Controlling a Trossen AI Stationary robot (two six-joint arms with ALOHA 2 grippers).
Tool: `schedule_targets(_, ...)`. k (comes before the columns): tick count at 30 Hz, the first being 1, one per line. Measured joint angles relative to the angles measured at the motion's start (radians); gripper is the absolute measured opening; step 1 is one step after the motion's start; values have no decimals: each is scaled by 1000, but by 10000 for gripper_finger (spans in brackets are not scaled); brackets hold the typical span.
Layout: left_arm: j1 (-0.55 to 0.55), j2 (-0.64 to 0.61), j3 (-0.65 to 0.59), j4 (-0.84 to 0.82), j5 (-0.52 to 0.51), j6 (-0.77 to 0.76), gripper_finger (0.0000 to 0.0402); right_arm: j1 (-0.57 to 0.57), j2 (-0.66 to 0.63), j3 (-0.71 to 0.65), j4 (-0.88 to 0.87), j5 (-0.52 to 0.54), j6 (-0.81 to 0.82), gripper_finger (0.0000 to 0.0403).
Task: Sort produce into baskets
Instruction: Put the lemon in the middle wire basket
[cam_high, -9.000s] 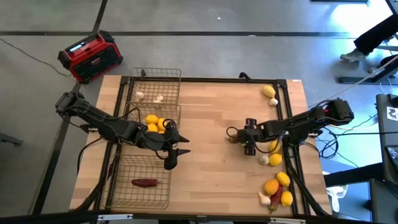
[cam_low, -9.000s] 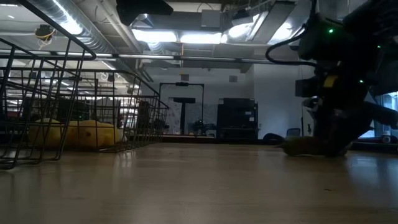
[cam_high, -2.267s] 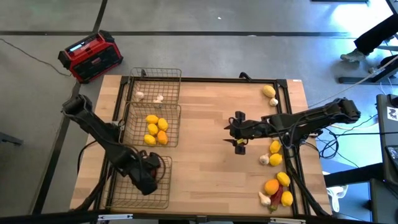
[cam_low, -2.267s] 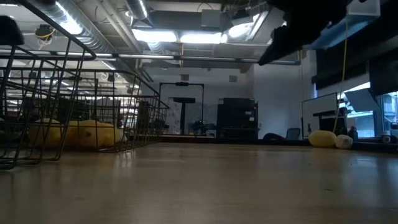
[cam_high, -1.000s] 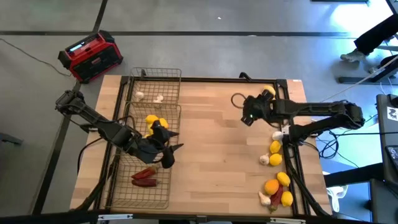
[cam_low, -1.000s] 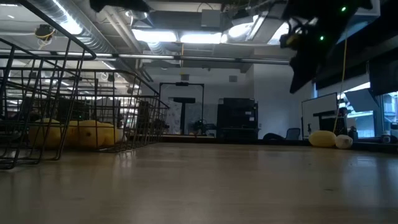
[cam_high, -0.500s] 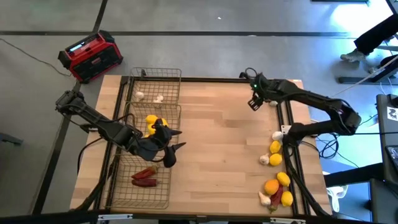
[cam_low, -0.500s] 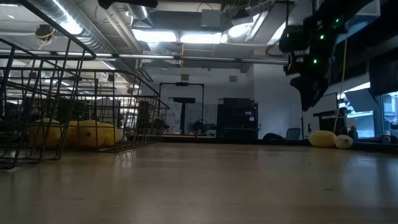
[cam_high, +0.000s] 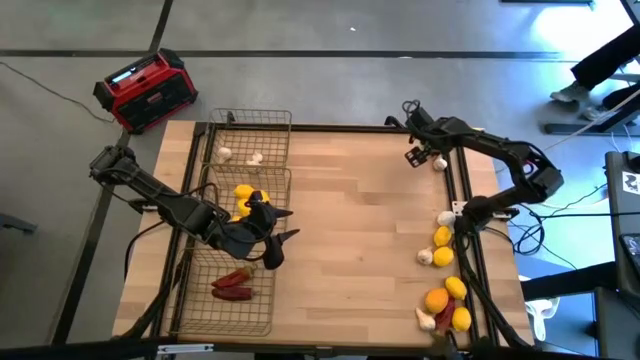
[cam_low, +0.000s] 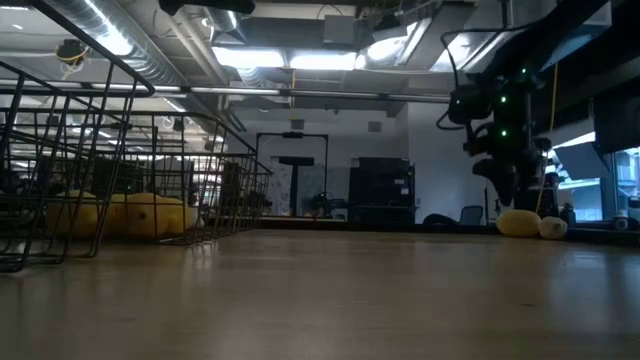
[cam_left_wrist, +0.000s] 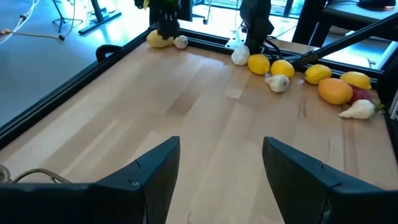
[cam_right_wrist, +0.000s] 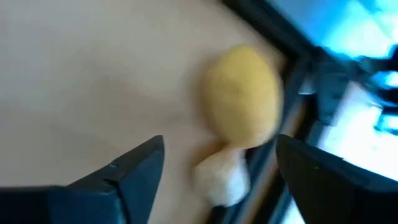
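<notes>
Produce lies in two camps on our table: some already sorted into the three wire baskets along the left edge, the rest loose along the right edge. We see two garlic bulbs in the far basket, lemons with an orange in the middle basket, and red chili peppers in the near basket. Along the right edge we find a lemon touching a garlic bulb at the far corner, a lemon-and-garlic cluster midway, and a mixed pile of an orange, lemons, garlic and a chili at the near corner. Our right gripper hangs over that far-corner lemon and garlic, its fingers spread wide with nothing between them; the lemon sits in the gap seen from its wrist. Our left gripper hovers at the inner side of the baskets, beside the middle and near ones, its fingers apart and empty, pointing across the bare wood. Beyond the table's far left corner, a red-and-black box rests on the floor.
</notes>
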Motion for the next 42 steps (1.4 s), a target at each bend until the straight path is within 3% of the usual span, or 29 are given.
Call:
schedule_targets(6, 6, 0, 0, 1, 0, 3, 225, -24, 69, 33, 16, -65, -6, 349)
schedule_targets(10, 17, 0, 0, 1, 0, 3, 225, -25, 131, 84, 19, 15, 9, 347)
schedule_targets(14, 20, 0, 0, 0, 0, 4, 225, -28, 201, 145, -5, 88, 18, 337)
schedule_targets(26, 20, 0, 0, -5, 0, 10, 225, -79, 414, 237, -71, 75, 26, 313)
schedule_targets(42, 26, 0, 0, -5, 0, 9, 225, -76, 434, 259, -185, 35, -8, 228)
